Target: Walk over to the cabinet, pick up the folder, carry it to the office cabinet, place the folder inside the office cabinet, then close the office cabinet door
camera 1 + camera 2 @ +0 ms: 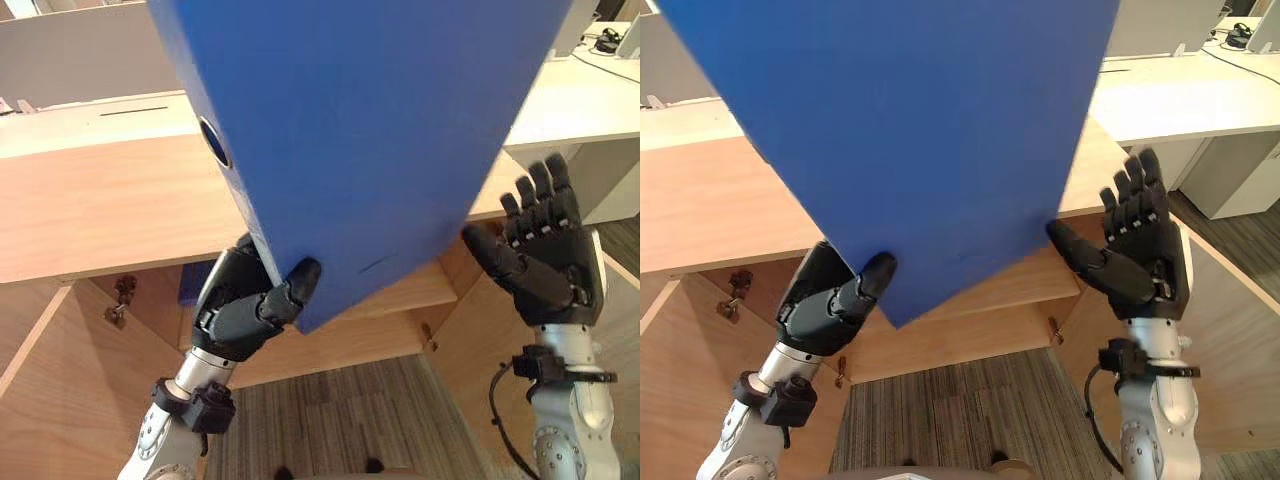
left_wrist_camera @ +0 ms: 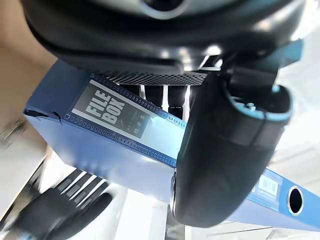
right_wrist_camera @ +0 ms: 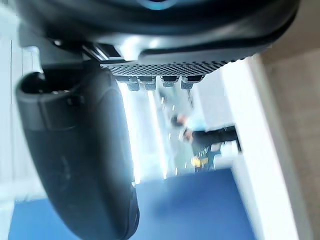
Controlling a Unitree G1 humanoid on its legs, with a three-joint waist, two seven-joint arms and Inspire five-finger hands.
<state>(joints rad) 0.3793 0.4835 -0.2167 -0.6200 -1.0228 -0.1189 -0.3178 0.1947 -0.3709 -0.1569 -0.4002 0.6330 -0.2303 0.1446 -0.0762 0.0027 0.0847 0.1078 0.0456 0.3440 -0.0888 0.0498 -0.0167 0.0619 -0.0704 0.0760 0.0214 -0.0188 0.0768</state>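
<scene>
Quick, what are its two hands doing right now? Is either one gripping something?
Left hand: closed on the blue folder, thumb over its lower corner.
Right hand: open, fingers straight, beside the folder, holding nothing.

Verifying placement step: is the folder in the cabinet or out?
Out. The folder sits tilted in the left hand, in front of the cabinet; right hand open beside it.

A plain blue folder (image 1: pixel 380 130), a light wood-grain cabinet (image 1: pixel 100 210), grey striped carpet (image 1: pixel 340 420) and a white desk (image 1: pixel 580 100).
</scene>
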